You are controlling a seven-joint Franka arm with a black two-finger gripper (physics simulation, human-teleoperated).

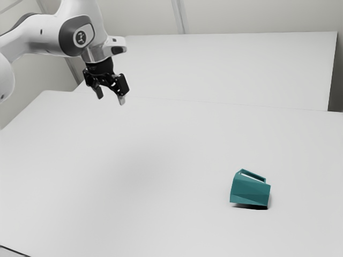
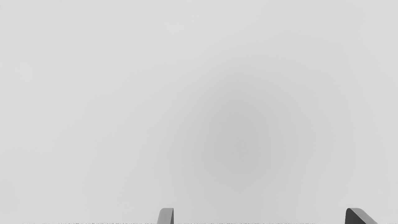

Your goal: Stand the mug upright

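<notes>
Mug (image 1: 250, 191): teal, on its side on the desk (image 1: 134, 219), toward the exterior view's right, its handle (image 1: 255, 175) on the upper side. Interior hidden; cannot tell which end is the mouth. Dark shadow along its underside. Fingers (image 1: 121, 100): well apart from the mug and raised above the desk, toward the exterior view's left; spread wide, with a gap between them. Wrist view catches their tips, the rest cut off by the frame, over pale desk with a soft, blurred shadow (image 1: 142, 155). Arm (image 1: 45, 33): white, partly cut off at the exterior view's left edge. Thin dark line (image 1: 15, 251) in that view's lower left corner, cut off; identity unclear.
</notes>
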